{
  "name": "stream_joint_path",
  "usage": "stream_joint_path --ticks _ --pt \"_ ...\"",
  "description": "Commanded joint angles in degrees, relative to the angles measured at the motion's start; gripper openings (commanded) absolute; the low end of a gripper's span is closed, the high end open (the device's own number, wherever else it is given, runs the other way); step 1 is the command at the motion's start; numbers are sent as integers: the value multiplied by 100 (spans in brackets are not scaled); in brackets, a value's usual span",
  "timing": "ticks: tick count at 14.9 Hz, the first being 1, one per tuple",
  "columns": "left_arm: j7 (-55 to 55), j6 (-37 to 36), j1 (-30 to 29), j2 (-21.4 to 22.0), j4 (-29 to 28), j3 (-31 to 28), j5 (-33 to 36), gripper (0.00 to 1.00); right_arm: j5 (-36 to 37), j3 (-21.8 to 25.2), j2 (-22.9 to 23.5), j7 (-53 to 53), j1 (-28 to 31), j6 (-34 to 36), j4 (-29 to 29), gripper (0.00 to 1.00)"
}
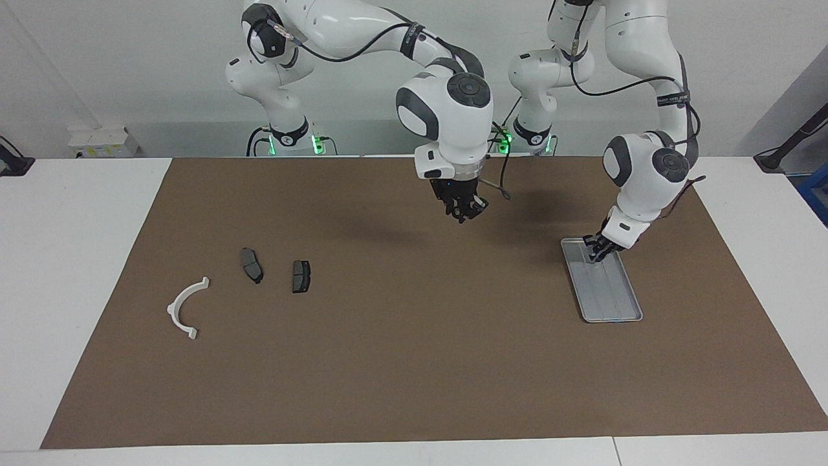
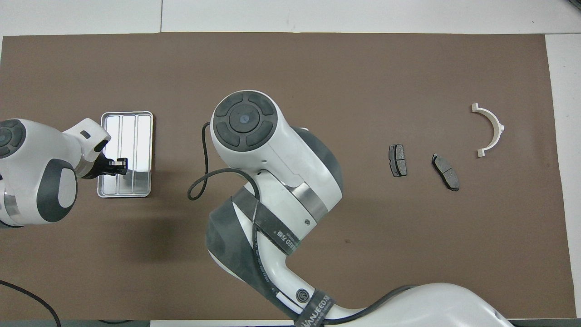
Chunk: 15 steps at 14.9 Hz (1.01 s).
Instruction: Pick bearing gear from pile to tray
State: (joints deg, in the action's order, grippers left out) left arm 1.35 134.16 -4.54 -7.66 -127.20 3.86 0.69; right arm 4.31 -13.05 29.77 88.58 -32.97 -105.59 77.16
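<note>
**Mid-carry toward the tray, load unconfirmed**

Right gripper: raised over bare brown mat, between the pile and the tray. Cannot tell whether apart or together, nor whether anything tiny sits in it. Hidden under its own arm in the overhead view.

Left gripper: fingertips a little apart, low at the end of the small shallow silver-grey ribbed metal tray nearest the robots. Touching or just above the tray floor, cannot tell which. Probably stationed there to steady the tray or to wait for a delivery.

Toward the right arm's end of the table from the right gripper, well apart from it: two dark grey pad-shaped pieces lying flat side by side, and beside them the white curved plastic arc piece, open side toward the grippers. Left spread out, likely so that each part can be picked singly.

No bearing gear made out on the mat or in the tray; if anywhere in view, probably in the right gripper, a guess only.

Tray floor apparently bare apart from the left gripper over it.

Writing: grey strap on the right arm lettered roughly "WANJEED", first letter unclear. Nothing else legible.
</note>
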Motion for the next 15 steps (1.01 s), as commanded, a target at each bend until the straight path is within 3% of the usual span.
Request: stream_joint_path --ticks 1,4,7,9,13,15 --pt "5 347 -12 195 -287 45 -217 0 543 22 405 580 -174 -549 167 0" --pt "5 383 -12 195 -323 45 -218 0 598 31 661 635 -183 -874 299 0" --pt "5 392 -3 142 -323 45 -218 0 808 31 662 626 -87 -1507 834 0" --pt "-3 392 -3 142 -331 45 -218 7 896 48 714 626 -87 -1596 923 0" --pt "-4 567 -3 133 -471 45 -218 9 958 48 732 626 -69 -1623 924 0" --pt "-4 734 5 133 -568 45 -218 20 958 48 732 617 -17 -1623 924 0"
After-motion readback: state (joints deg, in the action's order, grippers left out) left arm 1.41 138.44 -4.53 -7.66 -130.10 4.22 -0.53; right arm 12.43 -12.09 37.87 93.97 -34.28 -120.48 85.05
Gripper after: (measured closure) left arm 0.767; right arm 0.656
